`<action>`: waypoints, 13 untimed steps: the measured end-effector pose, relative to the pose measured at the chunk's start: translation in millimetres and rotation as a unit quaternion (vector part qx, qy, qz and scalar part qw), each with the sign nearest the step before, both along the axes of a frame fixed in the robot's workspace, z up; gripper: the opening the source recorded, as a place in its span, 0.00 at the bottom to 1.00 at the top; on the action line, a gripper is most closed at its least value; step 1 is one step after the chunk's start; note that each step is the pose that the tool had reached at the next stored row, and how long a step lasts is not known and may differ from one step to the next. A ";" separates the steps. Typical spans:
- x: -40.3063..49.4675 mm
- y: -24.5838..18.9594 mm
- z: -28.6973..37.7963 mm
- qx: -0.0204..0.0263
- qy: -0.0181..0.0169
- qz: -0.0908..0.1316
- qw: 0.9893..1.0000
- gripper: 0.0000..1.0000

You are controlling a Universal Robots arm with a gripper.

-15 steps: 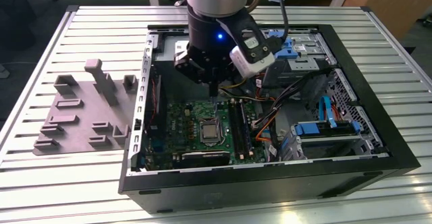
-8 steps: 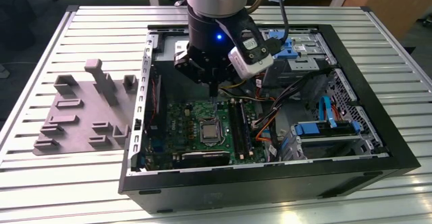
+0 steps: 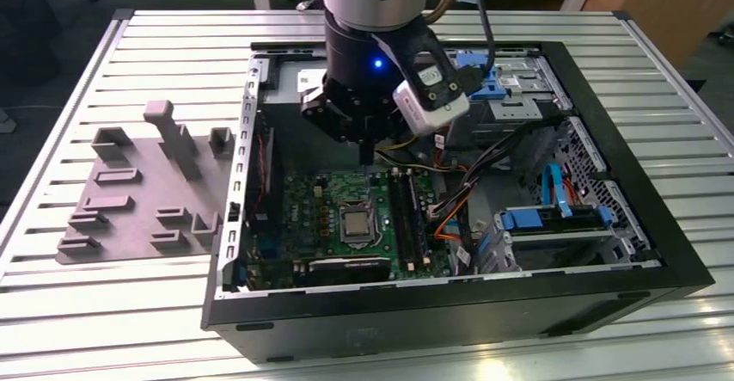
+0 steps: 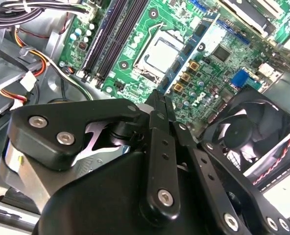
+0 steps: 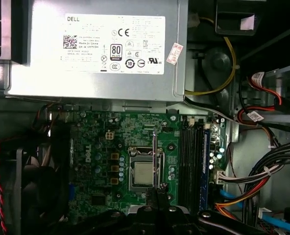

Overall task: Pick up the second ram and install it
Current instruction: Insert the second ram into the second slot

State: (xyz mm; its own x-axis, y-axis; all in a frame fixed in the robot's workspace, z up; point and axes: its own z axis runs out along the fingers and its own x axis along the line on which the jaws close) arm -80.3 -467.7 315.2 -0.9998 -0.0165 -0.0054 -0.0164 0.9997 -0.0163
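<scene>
Gripper [image 4: 158,100] closed on a ram strip above the motherboard [image 5: 101,147], another seated close by.
On my feed the fingers are pressed together with the second ram between them, hanging just over the processor socket [image 5: 144,175]. Another ram [image 5: 204,161], a long, narrow dark-blue strip, stands on edge in the slot bank just beyond that socket, clear of the fingertips. Farther off, the grey power-supply box [image 5: 47,58] carries a white printed label [image 5: 113,44].
</scene>
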 end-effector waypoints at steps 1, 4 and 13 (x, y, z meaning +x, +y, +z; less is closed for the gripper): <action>0.7 0.0 -0.1 0.000 0.000 -0.001 1.000 0.11; 3.1 0.0 -0.5 0.000 0.000 -0.003 1.000 0.11; 11.5 0.0 -2.1 0.000 0.000 -0.009 1.000 0.11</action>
State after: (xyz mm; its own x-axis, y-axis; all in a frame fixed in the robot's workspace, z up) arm -68.8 -467.7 313.0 -1.0000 0.0024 -0.0054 0.0025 0.9999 -0.0163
